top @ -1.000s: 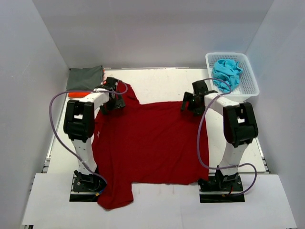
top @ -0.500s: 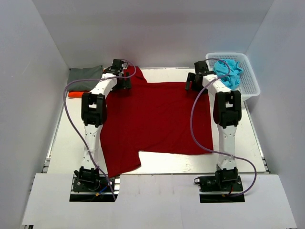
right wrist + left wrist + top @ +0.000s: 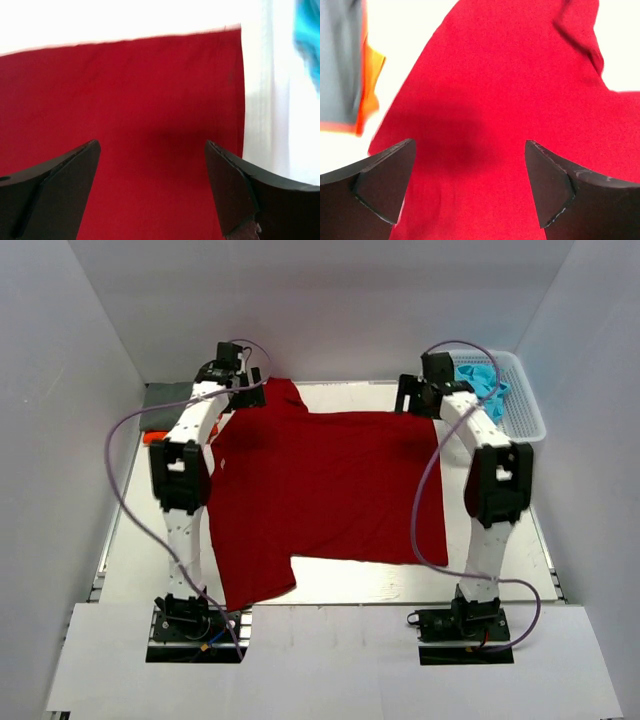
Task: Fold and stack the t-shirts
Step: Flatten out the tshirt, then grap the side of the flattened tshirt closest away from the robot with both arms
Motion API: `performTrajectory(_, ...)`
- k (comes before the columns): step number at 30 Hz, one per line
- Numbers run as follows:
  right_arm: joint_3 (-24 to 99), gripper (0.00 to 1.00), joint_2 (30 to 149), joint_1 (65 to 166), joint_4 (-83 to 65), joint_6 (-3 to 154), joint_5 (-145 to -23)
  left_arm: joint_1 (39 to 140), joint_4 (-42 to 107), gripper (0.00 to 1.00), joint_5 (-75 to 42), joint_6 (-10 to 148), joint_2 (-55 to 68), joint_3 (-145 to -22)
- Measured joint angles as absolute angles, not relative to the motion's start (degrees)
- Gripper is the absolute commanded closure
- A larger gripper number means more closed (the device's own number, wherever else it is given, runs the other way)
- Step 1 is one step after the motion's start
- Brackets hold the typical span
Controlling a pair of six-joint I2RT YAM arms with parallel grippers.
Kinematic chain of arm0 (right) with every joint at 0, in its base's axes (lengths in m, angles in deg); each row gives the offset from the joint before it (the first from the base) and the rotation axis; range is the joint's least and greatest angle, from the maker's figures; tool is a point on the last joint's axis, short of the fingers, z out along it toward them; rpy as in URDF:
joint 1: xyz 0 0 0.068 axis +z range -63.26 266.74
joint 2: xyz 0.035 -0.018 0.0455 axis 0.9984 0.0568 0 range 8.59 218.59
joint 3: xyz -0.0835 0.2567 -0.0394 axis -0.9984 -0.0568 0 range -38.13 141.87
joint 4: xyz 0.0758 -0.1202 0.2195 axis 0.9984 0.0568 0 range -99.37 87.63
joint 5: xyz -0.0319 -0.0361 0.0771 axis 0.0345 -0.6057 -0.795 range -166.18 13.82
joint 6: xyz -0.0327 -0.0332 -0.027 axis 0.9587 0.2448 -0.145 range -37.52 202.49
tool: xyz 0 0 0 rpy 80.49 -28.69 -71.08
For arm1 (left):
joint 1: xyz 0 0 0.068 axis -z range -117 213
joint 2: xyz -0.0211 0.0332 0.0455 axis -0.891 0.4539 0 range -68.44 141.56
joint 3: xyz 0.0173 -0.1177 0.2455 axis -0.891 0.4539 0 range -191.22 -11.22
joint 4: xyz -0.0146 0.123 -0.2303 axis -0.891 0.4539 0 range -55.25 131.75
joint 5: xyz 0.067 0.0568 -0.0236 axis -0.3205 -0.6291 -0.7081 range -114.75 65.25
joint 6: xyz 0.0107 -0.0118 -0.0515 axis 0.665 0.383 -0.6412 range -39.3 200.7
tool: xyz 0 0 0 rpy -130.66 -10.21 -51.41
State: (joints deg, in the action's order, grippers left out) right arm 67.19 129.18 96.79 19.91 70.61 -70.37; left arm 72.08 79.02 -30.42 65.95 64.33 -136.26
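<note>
A dark red t-shirt lies spread flat on the white table. My left gripper is open above its far left sleeve; in the left wrist view the gripper hangs over red cloth, holding nothing. My right gripper is open above the shirt's far right corner; in the right wrist view the gripper has the hem corner just ahead. A folded grey-green shirt lies on an orange one at the far left, also seen in the left wrist view. Turquoise shirts sit in the basket.
A white lattice basket stands at the far right corner, close to my right arm. White walls enclose the table on three sides. One sleeve of the red shirt reaches toward the near edge by the left arm's base.
Both grippers carried the far edge of the red shirt away from me and spread it flat, then opened and let go. The near sleeve slid up from the front edge.
</note>
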Motion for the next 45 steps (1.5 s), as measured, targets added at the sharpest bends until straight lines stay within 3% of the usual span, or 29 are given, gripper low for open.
performTrajectory(8, 36.85, 0.10, 99.26, 97.03, 14.16, 63.61, -71.77, 73.07, 87.52, 0.00, -29.15, 52.51, 27.76, -102.68)
performTrajectory(15, 23.80, 0.10, 93.12, 96.98, 13.68, 58.06, -72.60, 73.57, 102.82, 0.00, -24.98, 40.10, 8.33, -69.02)
performTrajectory(21, 20.13, 0.10, 90.89, 97.00, 13.81, 56.44, -74.00, 73.51, 107.98, 0.14, -19.10, 31.99, -6.92, -53.13)
performTrajectory(29, 20.07, 0.10, 89.23, 96.98, 12.67, 55.83, -74.22, 73.72, 101.05, 0.23, -17.35, 27.22, -4.76, -44.96)
performTrajectory(30, 19.98, 0.10, 89.16, 96.98, 12.67, 55.76, -74.22, 73.75, 99.91, 0.34, -17.33, 26.94, -4.13, -44.30)
performTrajectory(33, 18.95, 0.10, 88.55, 96.98, 12.37, 55.42, -74.15, 74.03, 95.10, 0.40, -17.88, 25.17, -1.39, -41.09)
performTrajectory(39, 17.29, 0.10, 86.82, 96.98, 12.72, 54.30, -73.96, 74.23, 93.77, 0.40, -17.48, 23.57, 4.22, -41.59)
performTrajectory(41, 16.44, 0.10, 85.71, 96.98, 13.07, 54.06, -73.76, 74.23, 93.95, 0.44, -17.66, 23.31, 4.49, -41.75)
performTrajectory(42, 16.02, 0.10, 85.01, 96.98, 13.64, 53.89, -73.63, 74.27, 93.84, 0.49, -17.64, 23.00, 4.46, -41.75)
performTrajectory(45, 14.49, 0.10, 82.74, 96.98, 15.82, 53.03, -73.00, 74.53, 92.74, 0.81, -17.83, 21.85, 4.44, -41.94)
